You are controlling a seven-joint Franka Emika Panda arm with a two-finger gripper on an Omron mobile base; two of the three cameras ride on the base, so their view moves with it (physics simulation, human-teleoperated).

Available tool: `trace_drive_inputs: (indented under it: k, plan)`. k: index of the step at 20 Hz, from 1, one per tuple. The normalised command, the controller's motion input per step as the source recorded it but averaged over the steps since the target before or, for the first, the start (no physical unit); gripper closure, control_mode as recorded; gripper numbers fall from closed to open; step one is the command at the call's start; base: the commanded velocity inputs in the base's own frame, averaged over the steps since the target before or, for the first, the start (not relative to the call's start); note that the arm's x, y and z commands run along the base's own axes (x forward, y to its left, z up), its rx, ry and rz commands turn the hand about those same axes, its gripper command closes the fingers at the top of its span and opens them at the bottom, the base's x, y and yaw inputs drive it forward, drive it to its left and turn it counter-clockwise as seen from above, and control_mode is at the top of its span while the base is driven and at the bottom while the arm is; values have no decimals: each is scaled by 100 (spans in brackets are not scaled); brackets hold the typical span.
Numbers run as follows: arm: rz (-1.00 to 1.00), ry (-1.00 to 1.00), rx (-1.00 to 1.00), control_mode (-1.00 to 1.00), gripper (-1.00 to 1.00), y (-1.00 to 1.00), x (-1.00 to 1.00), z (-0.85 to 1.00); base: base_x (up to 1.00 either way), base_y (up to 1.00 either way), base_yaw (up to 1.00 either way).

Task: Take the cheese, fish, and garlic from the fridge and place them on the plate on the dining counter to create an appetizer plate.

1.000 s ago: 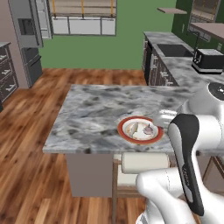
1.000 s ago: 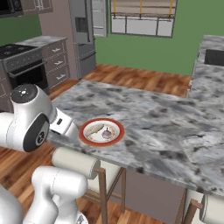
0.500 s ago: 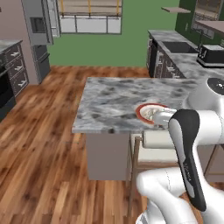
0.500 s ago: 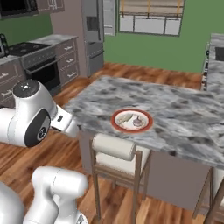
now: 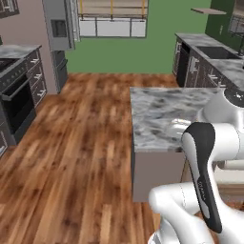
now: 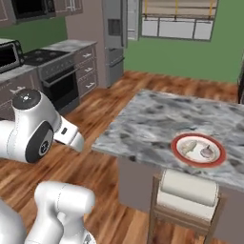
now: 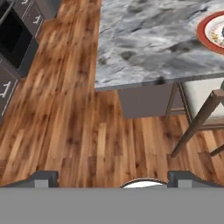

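Note:
The plate (image 6: 175,148), white with a red-orange rim, lies on the marble dining counter (image 6: 143,124) near its front edge. On it sit a pale garlic bulb (image 6: 206,152) and a tan elongated piece (image 6: 190,147) that looks like the fish. The cheese is out of view. The grey fridge (image 5: 59,33) stands at the far end of the room, also seen as the fridge (image 6: 114,35) in the right base view. In the hand view my gripper (image 7: 116,178) is open and empty over the wooden floor, left of the counter (image 7: 144,43). The plate's rim (image 7: 202,33) shows at the top right.
A cushioned stool (image 6: 188,190) stands tucked under the counter below the plate. A dark oven and drawers (image 5: 16,100) line the left wall, with a microwave (image 6: 9,55) above the stove. A sink counter (image 5: 214,59) runs along the right. Wooden floor (image 5: 81,143) stretches toward the fridge.
The base has moved, so the whole scene shifted: the counter and plate slid to the right and the floor toward the fridge opened up. The gripper stays open.

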Motion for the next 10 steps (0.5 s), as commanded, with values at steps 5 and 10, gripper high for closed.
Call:
trace_drive_inputs:
  k: [5,10]
  plan:
    - [0,0,0,100,-100,0,0,0,71,100,0]
    - [0,0,0,100,-100,0,0,0,60,100,0]
